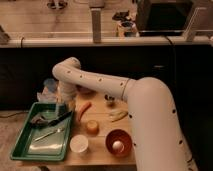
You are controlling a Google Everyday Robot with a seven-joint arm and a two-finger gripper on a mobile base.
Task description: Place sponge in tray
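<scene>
The bright green tray (24, 142) lies at the table's front left, with a dark utensil (50, 120) and a silver utensil (50, 134) in it. My white arm reaches in from the right, bends at the elbow (67, 72) and points down. My gripper (61, 108) hangs just over the tray's far right corner. The dark teal sponge is at my gripper's fingertips.
A pale blue cup (49, 85) stands behind the tray. A carrot (84, 111), a round orange fruit (92, 126), a white cup (79, 144), an orange bowl (118, 143) and a banana (118, 116) lie right of the tray.
</scene>
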